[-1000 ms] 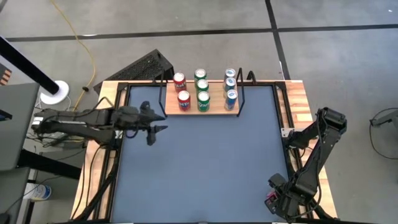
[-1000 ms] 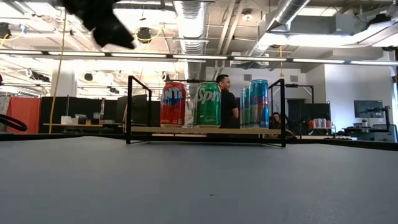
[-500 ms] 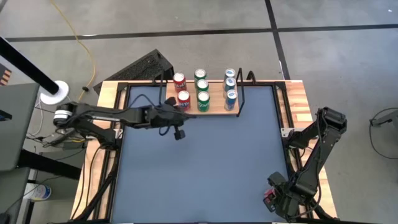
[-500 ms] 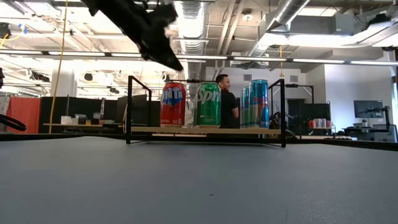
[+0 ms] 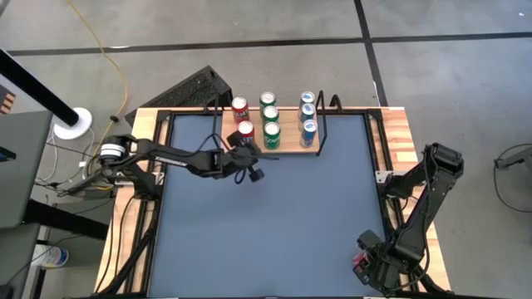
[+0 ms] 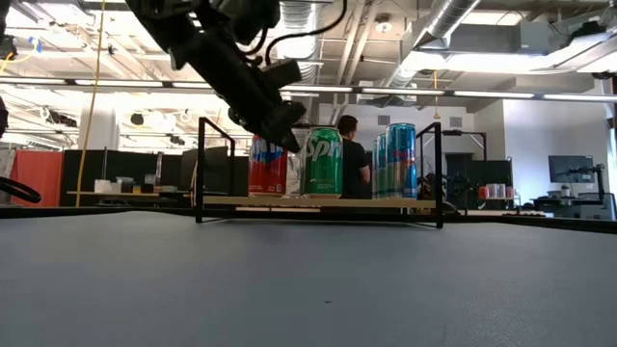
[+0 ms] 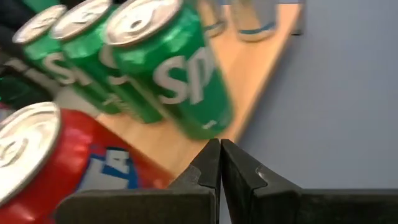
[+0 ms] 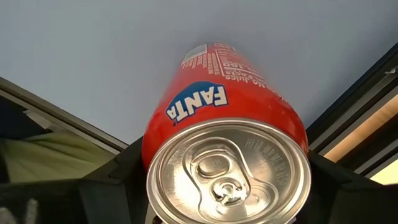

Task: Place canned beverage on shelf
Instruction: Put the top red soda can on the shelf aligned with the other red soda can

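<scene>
Blue-grey tabletop point(image 5: 266, 216), wood-edged, bare in front; shelf point(image 5: 287, 143) at far edge holding cans point(image 5: 272, 133); left gripper point(image 5: 254, 174) pinched together just before shelf; right gripper point(image 8: 227, 186) clamping red Fanta can point(image 8: 227, 155) at near-right corner; workshop room behind.

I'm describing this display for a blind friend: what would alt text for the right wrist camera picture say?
A red Fanta can fills the picture, its silver pull-tab top facing the camera, held between the dark fingers of the right end effector. Behind it lies the blue-grey tabletop.

Left arm point(image 6: 227, 67) hides front red can's point(image 6: 267, 166) top in low view; right gripper point(image 5: 370, 270) out of frame.
</scene>
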Tool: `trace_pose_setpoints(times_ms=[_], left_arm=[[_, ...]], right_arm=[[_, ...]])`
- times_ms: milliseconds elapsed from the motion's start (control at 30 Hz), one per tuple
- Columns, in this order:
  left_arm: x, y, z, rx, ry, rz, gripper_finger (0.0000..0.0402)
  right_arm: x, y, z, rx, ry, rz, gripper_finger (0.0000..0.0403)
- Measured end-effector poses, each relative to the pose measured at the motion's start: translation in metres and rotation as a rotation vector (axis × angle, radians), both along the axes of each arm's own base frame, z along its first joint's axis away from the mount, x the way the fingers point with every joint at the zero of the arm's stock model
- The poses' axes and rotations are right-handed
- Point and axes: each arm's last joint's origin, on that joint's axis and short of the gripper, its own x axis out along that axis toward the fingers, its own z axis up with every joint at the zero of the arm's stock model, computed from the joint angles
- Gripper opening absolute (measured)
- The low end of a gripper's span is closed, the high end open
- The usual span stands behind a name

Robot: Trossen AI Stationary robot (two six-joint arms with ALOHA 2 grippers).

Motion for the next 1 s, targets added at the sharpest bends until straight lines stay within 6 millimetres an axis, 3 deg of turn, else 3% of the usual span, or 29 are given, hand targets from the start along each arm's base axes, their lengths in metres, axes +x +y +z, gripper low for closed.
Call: trace_pose_setpoints(times_ms=[1000], left_arm=[[-0.007,0.043,0.004,0.035,-0.077,0.218,0.0]], right_arm=[[0.001,0.002,-0.001,0.016,-0.005,0.009,0.0282]])
